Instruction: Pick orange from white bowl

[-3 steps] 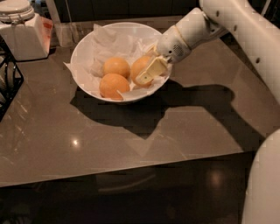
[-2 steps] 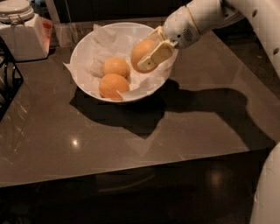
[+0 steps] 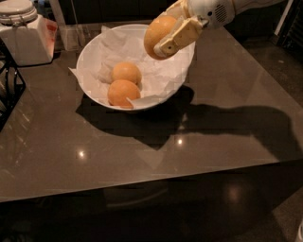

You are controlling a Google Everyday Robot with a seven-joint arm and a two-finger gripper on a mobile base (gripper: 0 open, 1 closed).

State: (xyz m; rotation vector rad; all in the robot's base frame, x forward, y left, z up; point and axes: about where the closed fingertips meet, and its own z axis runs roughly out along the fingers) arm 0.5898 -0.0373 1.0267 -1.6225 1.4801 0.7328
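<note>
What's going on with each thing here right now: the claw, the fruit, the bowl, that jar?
gripper: closed on the orange, up over the bowl's right side.
orange: gripped, in the air, out of the bowl.
white bowl: upright on the table, paper-lined, holding two fruits.
two other fruits: resting side by side inside the bowl.
jar: closed, standing at the back left.
</note>
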